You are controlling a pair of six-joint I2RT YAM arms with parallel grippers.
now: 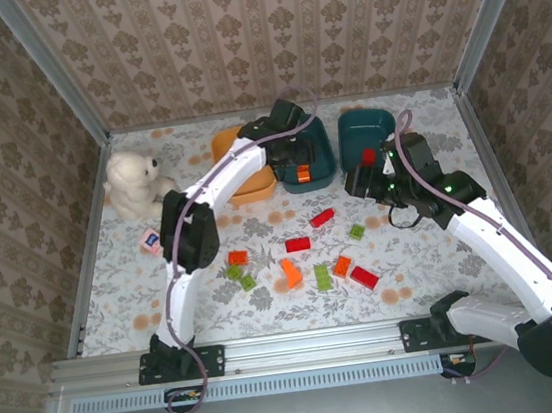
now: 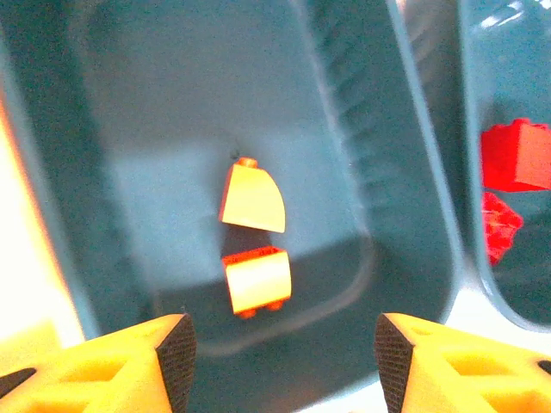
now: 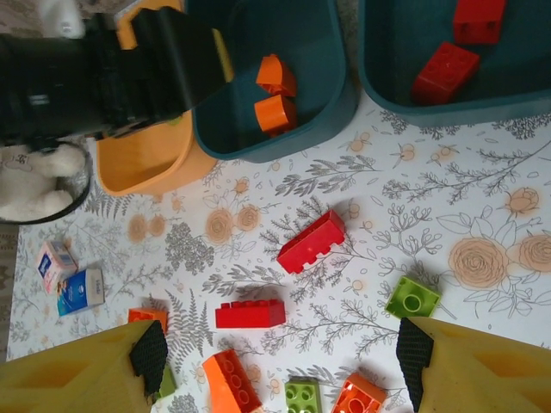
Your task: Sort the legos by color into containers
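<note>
Above the middle teal container (image 1: 318, 157) my left gripper (image 1: 295, 152) hangs open (image 2: 284, 361), with nothing between its fingers (image 2: 176, 360). Two orange legos (image 2: 252, 198) (image 2: 257, 281) lie on that tray's floor below it. The right teal container (image 1: 365, 127) holds red legos (image 3: 445, 72) (image 3: 479, 19). The orange container (image 1: 250, 190) is partly hidden by the left arm. My right gripper (image 1: 372, 183) stands open (image 3: 280, 353) above loose legos on the table: red ones (image 3: 312, 242) (image 3: 250, 313), a lime one (image 3: 412, 298) and an orange one (image 3: 231, 383).
A white teddy bear (image 1: 135, 183) sits at the back left, with a small blue-and-pink block (image 1: 149, 241) in front of it. More legos (image 1: 323, 277) are scattered across the floral table's middle. Patterned walls and metal rails close the table in.
</note>
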